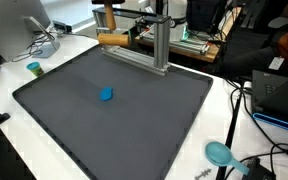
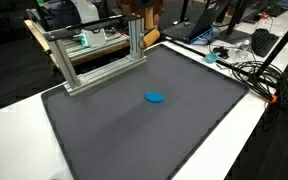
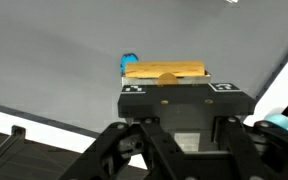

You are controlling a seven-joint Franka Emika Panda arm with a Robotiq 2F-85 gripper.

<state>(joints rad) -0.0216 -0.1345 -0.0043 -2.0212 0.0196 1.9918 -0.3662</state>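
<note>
Jaws gripped wooden roller (image 3: pixel 164 72) high above dark mat (image 1: pixel 164 120); blue piece (image 1: pixel 107 95) lay mid-mat, well apart.

Nothing readable here, honestly. No words, brand names or numbers come through in either exterior view or the wrist view. The closest thing is a pair of small black-and-white patches (image 3: pixel 134 88) on top of the gripper (image 3: pixel 164 74) body in the wrist view, one left and one right. They're just blocky patterns at this size, not letters or digits I can make out. Any print on the clutter along the far side is too small and blurry to read.
</note>
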